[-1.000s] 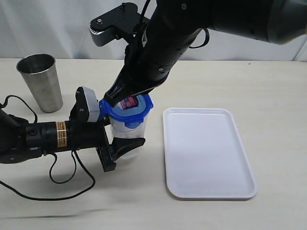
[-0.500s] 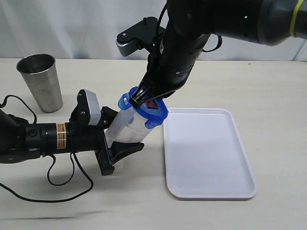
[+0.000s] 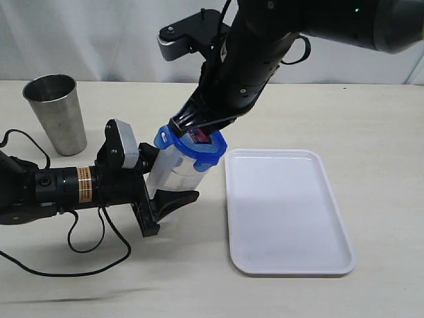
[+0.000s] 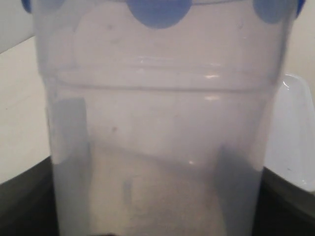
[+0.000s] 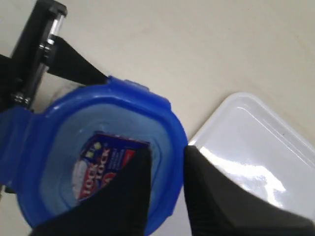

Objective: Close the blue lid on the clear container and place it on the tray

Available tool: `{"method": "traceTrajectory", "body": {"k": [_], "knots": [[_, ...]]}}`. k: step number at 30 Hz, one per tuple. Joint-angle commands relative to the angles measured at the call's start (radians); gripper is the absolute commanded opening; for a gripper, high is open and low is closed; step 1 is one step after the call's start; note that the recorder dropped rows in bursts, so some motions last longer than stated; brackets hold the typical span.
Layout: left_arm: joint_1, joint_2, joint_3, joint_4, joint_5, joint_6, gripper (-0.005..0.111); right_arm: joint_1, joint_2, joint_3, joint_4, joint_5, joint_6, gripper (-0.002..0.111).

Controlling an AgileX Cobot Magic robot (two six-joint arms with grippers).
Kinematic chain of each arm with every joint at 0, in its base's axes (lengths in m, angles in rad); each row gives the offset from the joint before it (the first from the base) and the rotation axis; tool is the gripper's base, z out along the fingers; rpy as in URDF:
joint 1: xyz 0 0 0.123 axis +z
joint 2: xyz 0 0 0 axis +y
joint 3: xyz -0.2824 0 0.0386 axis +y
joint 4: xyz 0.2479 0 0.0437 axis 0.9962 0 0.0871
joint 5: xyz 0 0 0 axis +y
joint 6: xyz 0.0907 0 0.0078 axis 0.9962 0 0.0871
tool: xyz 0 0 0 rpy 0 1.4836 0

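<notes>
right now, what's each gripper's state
left gripper: closed on the clear container
right gripper: jaws slightly apart over the blue lid's edge; whether it grips cannot be told

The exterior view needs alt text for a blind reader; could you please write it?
The left tool grips the tilted clear container, while the right tool, from above, is at its blue lid. An empty white tray lies just right of it; a metal cup stands far left.
</notes>
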Motion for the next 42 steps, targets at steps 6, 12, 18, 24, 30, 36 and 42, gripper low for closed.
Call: {"method": "traceTrajectory", "body": {"k": [6,12,18,24,30,36,42], "knots": [[-0.008,-0.013,-0.005,-0.037,-0.033,0.0,0.0,0.024,-0.037,-0.093,0.255,-0.016,0.019,0.044],[-0.008,-0.013,-0.005,-0.047,-0.007,0.0,0.0,0.131,0.005,-0.093,0.098,-0.005,0.102,0.044],[-0.008,-0.013,-0.005,-0.047,0.003,0.002,0.0,0.201,0.038,-0.093,-0.261,0.07,0.339,0.044],[-0.008,-0.013,-0.005,-0.047,-0.005,0.002,0.0,0.204,0.052,-0.093,-0.231,0.043,0.34,0.043],[-0.008,-0.013,-0.005,-0.047,-0.005,0.002,0.0,0.204,0.099,-0.093,-0.143,0.047,0.281,0.043],[-0.008,-0.013,-0.005,-0.047,-0.02,0.002,0.0,0.204,0.139,-0.093,-0.135,0.067,0.234,0.023],[-0.008,-0.013,-0.005,-0.047,-0.035,0.004,0.0,0.23,0.181,-0.093,-0.137,0.069,0.168,0.014]]}}
